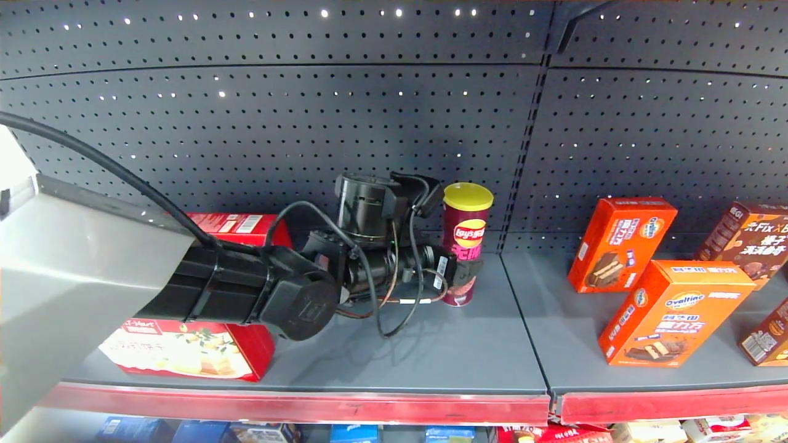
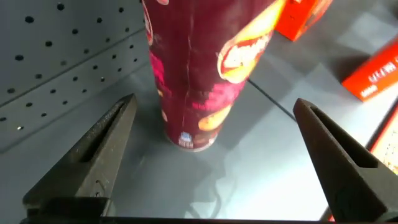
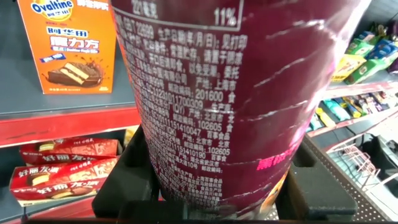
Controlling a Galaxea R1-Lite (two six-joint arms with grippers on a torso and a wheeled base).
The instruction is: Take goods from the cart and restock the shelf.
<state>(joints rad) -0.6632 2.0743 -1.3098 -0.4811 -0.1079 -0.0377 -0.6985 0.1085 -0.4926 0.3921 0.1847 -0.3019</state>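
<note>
1. The chip can (image 1: 466, 246) stands upright on the shelf (image 1: 431, 351), close to the back panel. Its yellow lid is on top, and it is well apart from the orange boxes (image 1: 674, 311) to its right.
2. The left gripper (image 2: 214, 104) sits low by the can's base with its fingers (image 2: 102, 149) spread wide, one on either side. As far as I can see, neither touches it.
3. I'd say the step in hand is moving in to grasp the can. Move straight on along the arm's line until the can is well between the fingers, then close them, with no sideways swing, since a tall narrow can tips easily.
4. Mind the red box (image 1: 184, 351) under the forearm.
5. The right gripper (image 3: 227, 186) is clamped round a second can (image 3: 230, 93), seemingly out before the shelf's front edge. Better it waits for room, then sets its can beside the first.
</note>
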